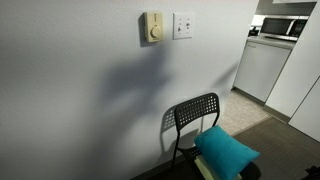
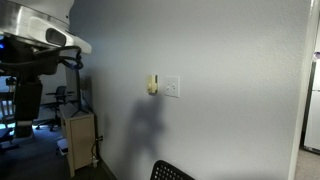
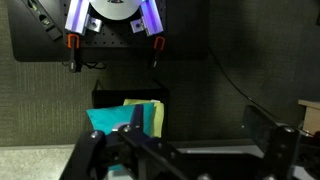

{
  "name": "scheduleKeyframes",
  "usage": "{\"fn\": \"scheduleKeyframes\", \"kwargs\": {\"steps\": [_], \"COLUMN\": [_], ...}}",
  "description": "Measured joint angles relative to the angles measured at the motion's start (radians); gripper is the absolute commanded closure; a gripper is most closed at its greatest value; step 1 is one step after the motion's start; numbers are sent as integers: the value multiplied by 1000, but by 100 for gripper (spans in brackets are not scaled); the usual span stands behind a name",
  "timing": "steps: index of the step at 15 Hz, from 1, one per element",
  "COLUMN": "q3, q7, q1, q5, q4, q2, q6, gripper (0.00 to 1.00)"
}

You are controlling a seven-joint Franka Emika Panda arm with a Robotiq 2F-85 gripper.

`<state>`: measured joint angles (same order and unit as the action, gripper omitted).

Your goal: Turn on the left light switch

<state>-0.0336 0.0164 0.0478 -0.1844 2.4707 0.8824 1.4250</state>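
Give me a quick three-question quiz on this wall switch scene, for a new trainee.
1. True or false: in an exterior view the dial box hangs to the right of the switch plate.
2. What colour is the cushion at the black chair? A) teal B) red C) white
3. Fill in: the arm is not yet ___ the left switch.
Key: 1 false; 2 A; 3 touching.
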Motion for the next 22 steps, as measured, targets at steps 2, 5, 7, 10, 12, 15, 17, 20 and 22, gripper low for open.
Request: {"fn": "scheduleKeyframes", "kwargs": {"steps": [2, 5, 7, 10, 12, 15, 17, 20, 22], "q3": [0, 1, 10, 42, 67, 110, 144, 191, 208], "q7": [0, -11, -27, -57, -78, -104, -118, -127, -127], "q1": [-1, -2, 1, 16, 37, 67, 86, 107, 117], "q5": [0, 0, 0, 0, 0, 12, 46, 131, 175], "q4": [0, 0, -1, -21, -49, -110, -160, -239, -285], "q2": [0, -1, -9, -52, -100, -191, -256, -352, -409], "q6": [0, 0, 0, 1, 4, 13, 29, 66, 114], "gripper": [0, 0, 0, 0, 0, 0, 0, 0, 0]}}
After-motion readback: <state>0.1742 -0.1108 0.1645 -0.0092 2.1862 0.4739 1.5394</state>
